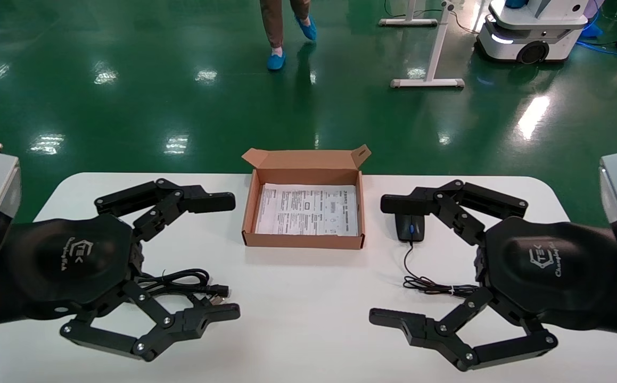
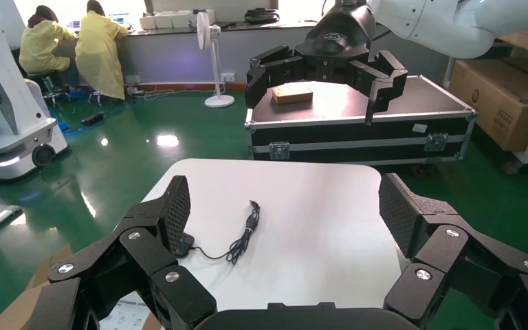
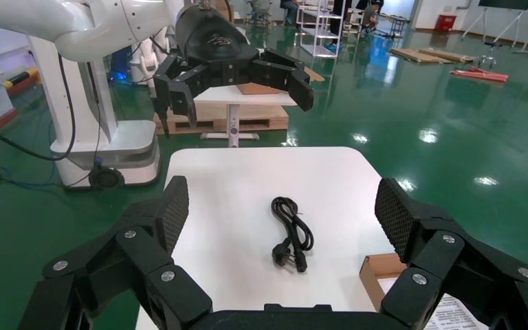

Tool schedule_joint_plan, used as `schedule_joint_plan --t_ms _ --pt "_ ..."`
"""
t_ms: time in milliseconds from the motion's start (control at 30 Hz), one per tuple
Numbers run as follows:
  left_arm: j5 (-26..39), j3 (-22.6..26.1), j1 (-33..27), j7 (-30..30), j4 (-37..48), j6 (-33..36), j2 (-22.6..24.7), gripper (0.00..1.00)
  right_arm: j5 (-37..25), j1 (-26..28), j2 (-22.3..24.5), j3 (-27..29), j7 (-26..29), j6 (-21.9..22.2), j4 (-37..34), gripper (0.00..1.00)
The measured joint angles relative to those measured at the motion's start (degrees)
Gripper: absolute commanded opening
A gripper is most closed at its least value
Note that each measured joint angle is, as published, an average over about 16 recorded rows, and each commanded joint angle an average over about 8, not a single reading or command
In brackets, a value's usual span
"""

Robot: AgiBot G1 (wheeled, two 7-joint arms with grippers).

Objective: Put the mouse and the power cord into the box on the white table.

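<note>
The open brown box (image 1: 302, 240) lies at the middle back of the white table (image 1: 308, 324), with a printed sheet on its bottom. To its right lies the black mouse (image 1: 410, 227), its thin bundled wire (image 1: 436, 287) trailing toward the front; both also show in the left wrist view, the mouse (image 2: 182, 245) and the wire (image 2: 244, 234). The power cord (image 1: 180, 281) lies coiled at the left, partly hidden under my left hand, and shows whole in the right wrist view (image 3: 292, 234). My left gripper (image 1: 231, 256) hovers open over the cord. My right gripper (image 1: 380, 260) hovers open beside the mouse wire.
A corner of the box (image 3: 385, 271) shows in the right wrist view. Beyond the table is green floor with a person's legs (image 1: 281, 32), a white stand (image 1: 428, 80) and another robot's base (image 1: 532, 32). A black flight case (image 2: 357, 117) stands past the table's right end.
</note>
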Motion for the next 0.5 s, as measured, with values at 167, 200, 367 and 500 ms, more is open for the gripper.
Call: schedule_joint_plan --t_ms 167,200,367,500 --pt "0.0 0.0 0.0 0.0 0.0 0.0 0.0 1.00 0.0 0.0 0.0 0.0 0.0 0.0 0.0 1.00" --pt "0.0 0.0 0.0 0.0 0.0 0.0 0.0 1.00 0.0 0.0 0.0 0.0 0.0 0.0 0.0 1.00" --pt "0.0 0.0 0.0 0.0 0.0 0.0 0.0 1.00 0.0 0.0 0.0 0.0 0.0 0.0 0.0 1.00" --pt "0.0 0.0 0.0 0.0 0.0 0.0 0.0 1.00 0.0 0.0 0.0 0.0 0.0 0.0 0.0 1.00"
